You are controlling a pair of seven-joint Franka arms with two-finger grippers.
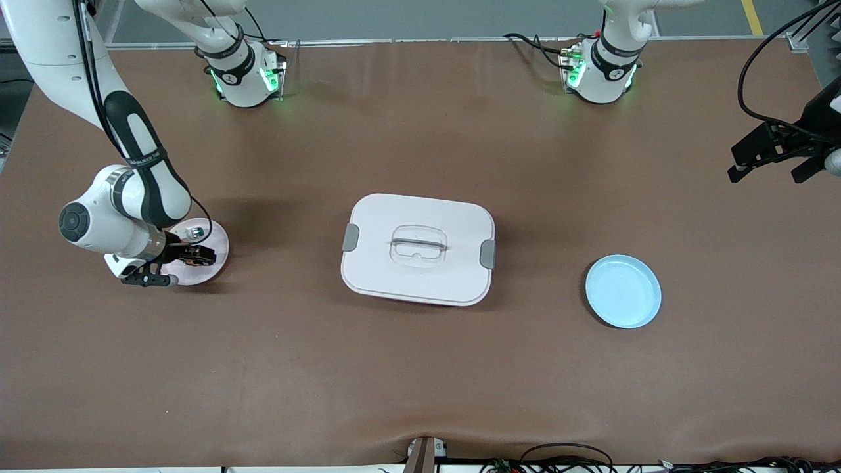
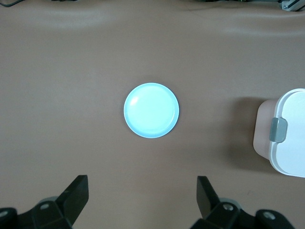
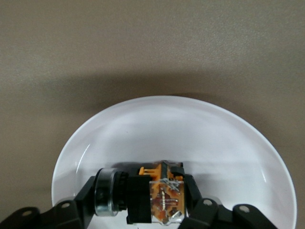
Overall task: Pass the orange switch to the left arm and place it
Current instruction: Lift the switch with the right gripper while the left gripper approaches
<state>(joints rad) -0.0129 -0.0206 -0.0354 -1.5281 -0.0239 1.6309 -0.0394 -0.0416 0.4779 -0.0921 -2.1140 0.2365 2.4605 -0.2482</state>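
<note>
The orange switch (image 3: 157, 193) lies on its side on a pale pink plate (image 1: 215, 255) toward the right arm's end of the table. My right gripper (image 1: 190, 255) is down on that plate, and its fingers (image 3: 93, 188) are closing in on both sides of the switch. The white box (image 1: 418, 248) stands at the middle of the table, between the two plates. My left gripper (image 1: 767, 172) waits open and empty, up over the left arm's end of the table. In the left wrist view its fingers (image 2: 76, 191) stand wide apart, with the box (image 2: 290, 138) at the edge.
A light blue plate (image 1: 623, 291) lies empty between the box and the left arm's end; it also shows in the left wrist view (image 2: 151, 110). A small silver-white part with a green-tinted cap (image 1: 195, 232) sits on the pink plate beside the right gripper.
</note>
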